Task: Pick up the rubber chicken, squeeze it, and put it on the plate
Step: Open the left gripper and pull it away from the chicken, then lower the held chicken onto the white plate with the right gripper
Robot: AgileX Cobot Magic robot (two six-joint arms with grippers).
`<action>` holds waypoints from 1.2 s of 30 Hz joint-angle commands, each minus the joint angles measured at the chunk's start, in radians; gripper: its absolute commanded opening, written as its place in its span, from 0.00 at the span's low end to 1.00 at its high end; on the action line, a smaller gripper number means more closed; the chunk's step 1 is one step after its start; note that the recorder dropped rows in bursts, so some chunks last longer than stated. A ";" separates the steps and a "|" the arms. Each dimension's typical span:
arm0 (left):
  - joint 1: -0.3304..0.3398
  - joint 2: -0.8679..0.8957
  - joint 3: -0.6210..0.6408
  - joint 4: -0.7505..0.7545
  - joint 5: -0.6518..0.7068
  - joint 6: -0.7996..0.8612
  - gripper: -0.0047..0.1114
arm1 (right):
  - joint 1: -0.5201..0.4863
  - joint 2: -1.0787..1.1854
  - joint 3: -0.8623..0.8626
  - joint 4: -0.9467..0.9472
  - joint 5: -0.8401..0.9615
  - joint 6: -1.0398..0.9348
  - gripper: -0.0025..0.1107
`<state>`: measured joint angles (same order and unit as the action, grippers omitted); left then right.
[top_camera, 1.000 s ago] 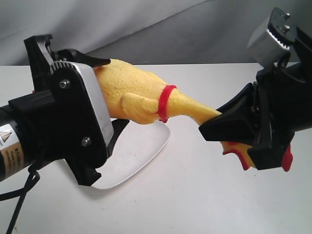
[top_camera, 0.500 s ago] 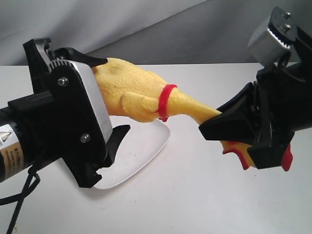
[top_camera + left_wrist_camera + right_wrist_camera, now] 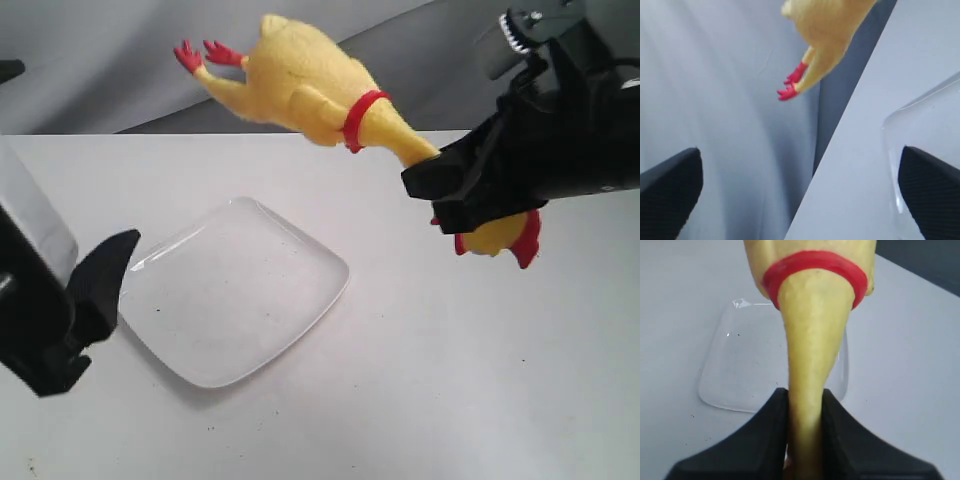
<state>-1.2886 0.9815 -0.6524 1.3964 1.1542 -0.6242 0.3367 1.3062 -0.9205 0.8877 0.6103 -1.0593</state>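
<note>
The white counter (image 3: 450,400) carries only the plate (image 3: 235,295), which lies flat and bare on the left-centre, so the landing spot is free. The rubber chicken (image 3: 300,80) is in the air, well above the counter and toward the plate's far side, not touching either. It slants, with its red feet (image 3: 205,55) highest and farthest from the right gripper (image 3: 435,180) and its head (image 3: 500,238) hanging just below that gripper. The right gripper is clenched on the thin neck, between the red band (image 3: 358,118) and the head. Holding the narrow neck probably leaves the long body sticking out free, so it can be swung over the plate and lowered body first. The left gripper (image 3: 800,155) is spread wide and holds nothing. It sits high by the plate's near-left edge, well apart from the chicken, seemingly clear of the way down.
</note>
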 commanded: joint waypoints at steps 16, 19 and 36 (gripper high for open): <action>-0.247 -0.025 -0.006 -0.057 0.067 -0.085 0.55 | 0.243 0.561 -0.227 0.141 -0.305 -0.189 0.02; -0.247 -0.025 -0.006 -0.072 0.067 -0.085 0.35 | 0.243 0.613 -0.227 0.141 -0.319 -0.189 0.02; -0.247 -0.025 -0.006 -0.151 0.067 -0.082 0.04 | 0.243 0.675 -0.227 0.141 -0.308 -0.141 0.41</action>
<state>-1.5296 0.9609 -0.6524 1.2635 1.2121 -0.6954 0.5783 1.9865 -1.1366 1.0185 0.3004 -1.2265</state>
